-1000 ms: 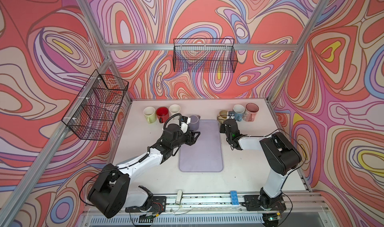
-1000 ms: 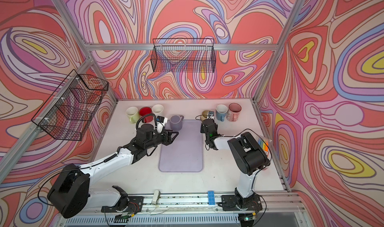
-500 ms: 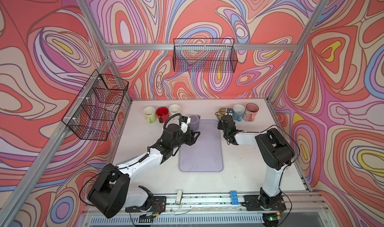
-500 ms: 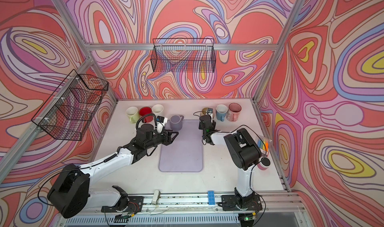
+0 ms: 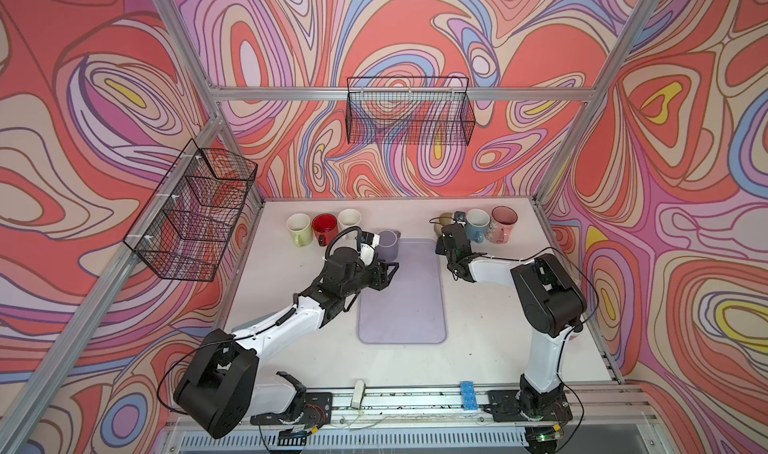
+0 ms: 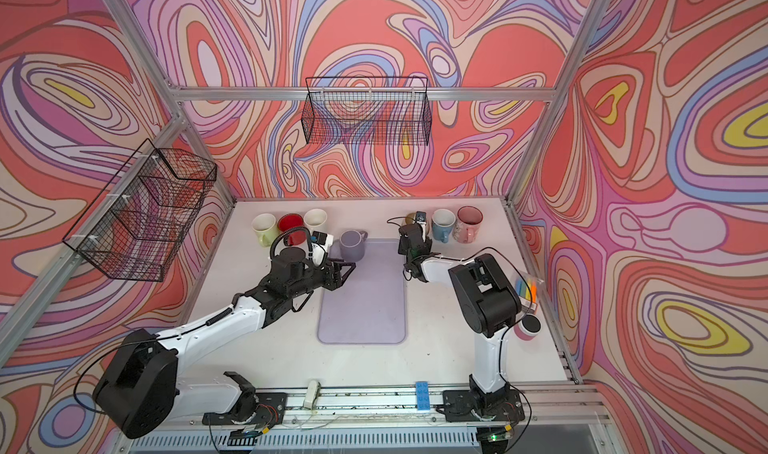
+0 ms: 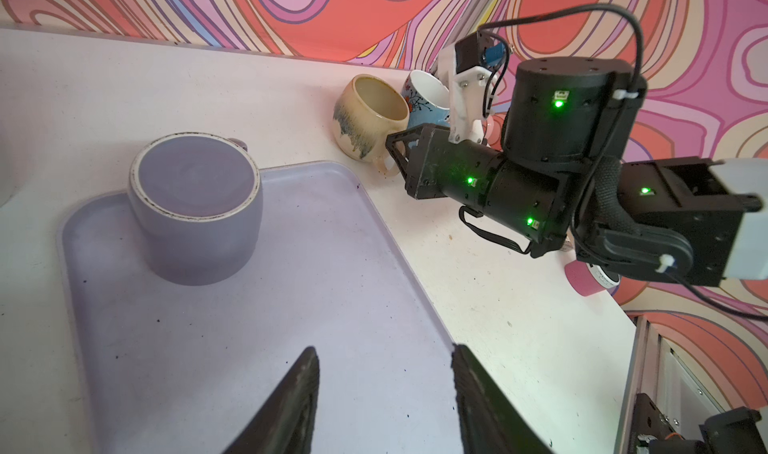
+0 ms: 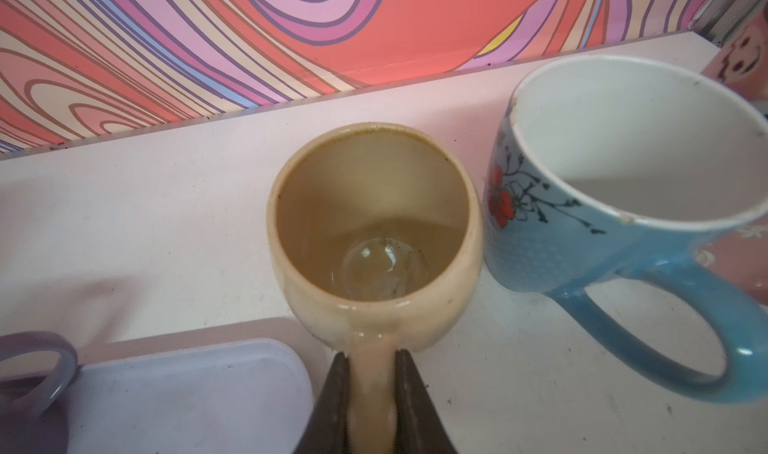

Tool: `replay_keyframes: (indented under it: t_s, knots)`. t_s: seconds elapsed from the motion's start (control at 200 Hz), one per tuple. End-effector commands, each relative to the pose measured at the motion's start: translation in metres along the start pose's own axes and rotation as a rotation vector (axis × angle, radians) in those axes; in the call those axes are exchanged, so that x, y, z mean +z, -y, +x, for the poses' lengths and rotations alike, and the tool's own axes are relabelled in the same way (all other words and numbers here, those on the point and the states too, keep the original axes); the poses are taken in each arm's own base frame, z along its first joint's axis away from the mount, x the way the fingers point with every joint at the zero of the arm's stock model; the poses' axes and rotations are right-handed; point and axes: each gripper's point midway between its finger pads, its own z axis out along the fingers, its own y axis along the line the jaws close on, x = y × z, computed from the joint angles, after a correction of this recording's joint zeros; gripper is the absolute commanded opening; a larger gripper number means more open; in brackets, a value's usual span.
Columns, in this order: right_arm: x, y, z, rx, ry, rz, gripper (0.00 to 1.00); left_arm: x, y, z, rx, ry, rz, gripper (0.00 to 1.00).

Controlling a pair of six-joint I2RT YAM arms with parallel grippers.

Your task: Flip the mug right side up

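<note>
The left arm (image 5: 282,327) and the right arm (image 5: 494,271) look the same: white links between bulky black joints. A thin black cable (image 5: 344,232) runs at the left wrist. Small green lights (image 7: 559,104) glow on the right arm's housings. The left gripper (image 7: 384,348) has dark, wedge-shaped fingers (image 7: 291,402).

A white tabletop (image 5: 478,348) bears a lilac rectangular tray (image 5: 403,306). At its back stand 6 mugs: pale-green mug (image 5: 298,228), red mug (image 5: 325,227), white mug (image 5: 348,219) left; beige mug (image 5: 443,220), blue mug (image 5: 477,223), pink mug (image 5: 503,222) right.
</note>
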Motion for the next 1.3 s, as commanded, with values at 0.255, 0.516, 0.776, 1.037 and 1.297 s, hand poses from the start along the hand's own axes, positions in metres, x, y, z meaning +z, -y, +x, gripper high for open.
replay_keyframes:
  t_s: [0.255,0.516,0.776,1.037,1.297]
  knots:
    - [0.006,0.04,0.08,-0.081,-0.296,0.103,0.0,-0.005,-0.002,0.0,0.013,0.009,-0.009,0.54]
    - [-0.002,0.045,0.076,-0.103,-0.296,0.115,0.0,-0.004,-0.002,0.001,0.008,0.013,-0.002,0.54]
    - [-0.006,0.042,0.068,-0.122,-0.298,0.101,0.07,-0.005,-0.002,0.0,0.009,0.018,-0.004,0.55]
    - [-0.018,0.025,0.034,-0.175,-0.267,0.031,0.27,-0.012,-0.003,-0.007,0.017,0.034,-0.021,0.57]
    - [-0.035,0.016,-0.006,-0.229,-0.231,0.004,0.3,-0.023,-0.009,-0.013,0.01,0.057,-0.038,0.58]
